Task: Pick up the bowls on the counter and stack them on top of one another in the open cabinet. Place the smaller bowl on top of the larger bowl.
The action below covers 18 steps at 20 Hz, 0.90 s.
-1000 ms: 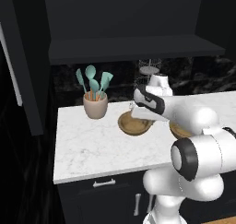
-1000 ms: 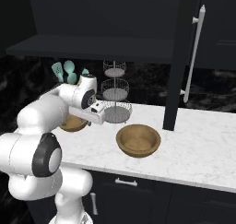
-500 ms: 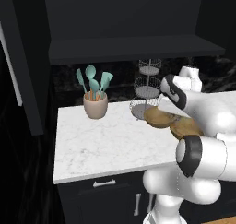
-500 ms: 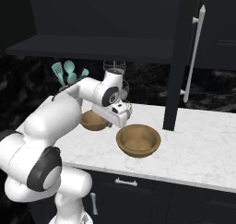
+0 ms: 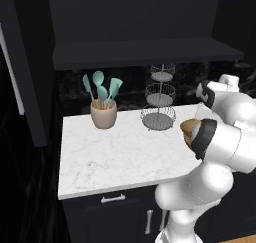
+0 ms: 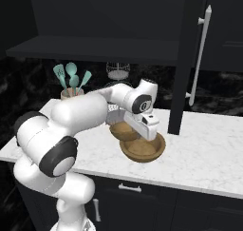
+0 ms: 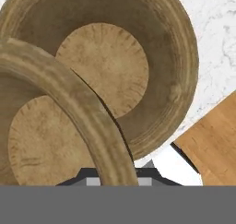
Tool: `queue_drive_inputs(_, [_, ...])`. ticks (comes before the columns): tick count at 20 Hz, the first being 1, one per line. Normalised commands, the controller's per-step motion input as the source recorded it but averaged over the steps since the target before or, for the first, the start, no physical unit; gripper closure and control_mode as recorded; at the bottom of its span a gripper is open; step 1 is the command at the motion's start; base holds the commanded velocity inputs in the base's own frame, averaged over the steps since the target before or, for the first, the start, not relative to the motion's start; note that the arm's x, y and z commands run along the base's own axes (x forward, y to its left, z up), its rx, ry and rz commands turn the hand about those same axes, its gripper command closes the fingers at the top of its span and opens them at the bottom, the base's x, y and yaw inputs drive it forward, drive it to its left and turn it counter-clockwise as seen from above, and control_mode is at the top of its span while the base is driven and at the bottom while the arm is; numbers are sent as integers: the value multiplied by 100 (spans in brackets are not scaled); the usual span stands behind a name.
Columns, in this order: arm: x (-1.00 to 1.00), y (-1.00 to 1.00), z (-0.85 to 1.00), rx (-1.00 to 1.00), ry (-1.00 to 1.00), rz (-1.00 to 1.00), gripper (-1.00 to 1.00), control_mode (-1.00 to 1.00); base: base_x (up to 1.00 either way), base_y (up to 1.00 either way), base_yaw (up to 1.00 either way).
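My gripper (image 6: 146, 129) is shut on the rim of the smaller bowl (image 6: 123, 129), a tan wooden bowl held just above the counter (image 6: 209, 149). In the hand view this bowl's thick rim (image 7: 69, 108) runs between my fingertips, and the gripper (image 7: 117, 173) shows at the bottom. The larger bowl (image 6: 142, 149) rests on the marble right beside it, and the held bowl overlaps its left rim. Its wide inside (image 7: 110, 61) lies underneath in the hand view. A sliver of tan bowl (image 5: 188, 130) shows behind my forearm. The open cabinet (image 6: 95, 49) has a dark shelf (image 5: 145, 52) above.
A beige cup of teal utensils (image 5: 104, 114) stands at the back left of the counter (image 5: 115, 152). The three-tier wire stand (image 5: 159, 102) stands right of it. The dark cabinet door (image 6: 187, 59) with its silver handle hangs just right of the bowls.
The arm has swung right from beside the utensil cup, carrying the smaller bowl until it overlaps the larger bowl. The larger bowl and the base have not moved.
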Motion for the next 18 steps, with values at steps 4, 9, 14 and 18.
queue_drive_inputs(4, [27,-11,-20,0,-4,-2,100,-100,0,0,0])
queue_drive_inputs(9, [20,-22,-43,-5,-8,0,100,-100,0,0,0])
queue_drive_inputs(14, [16,-30,-40,-9,-5,0,100,-100,0,0,0])
queue_drive_inputs(18, [33,0,-15,-2,-9,0,-100,-100,0,0,0])
